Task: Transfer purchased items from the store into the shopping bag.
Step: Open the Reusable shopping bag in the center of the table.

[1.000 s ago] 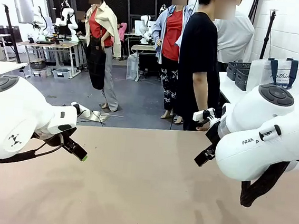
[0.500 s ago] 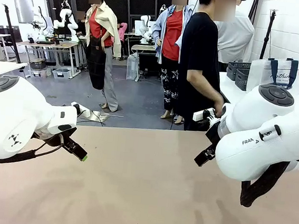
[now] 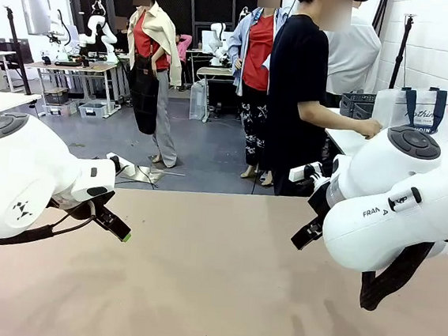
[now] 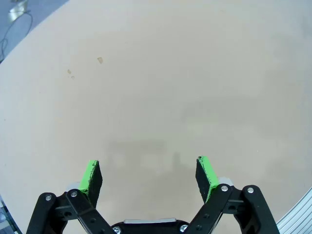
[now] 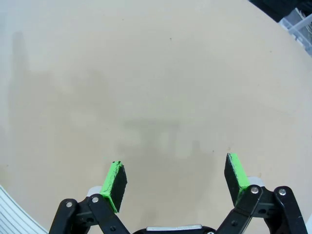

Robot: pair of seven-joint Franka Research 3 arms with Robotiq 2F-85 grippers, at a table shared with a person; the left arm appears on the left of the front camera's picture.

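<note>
Left gripper [image 4: 148,171] and right gripper [image 5: 175,176] spread wide, empty, above table [image 3: 212,286].
Shopping bag [image 3: 396,109] far right, well beyond right gripper.

text: we read "FRA" on right arm [image 3: 378,211], 3 o'clock | shopping bag [image 3: 410,114], 2 o'clock: navy lettering, too small for us
</note>
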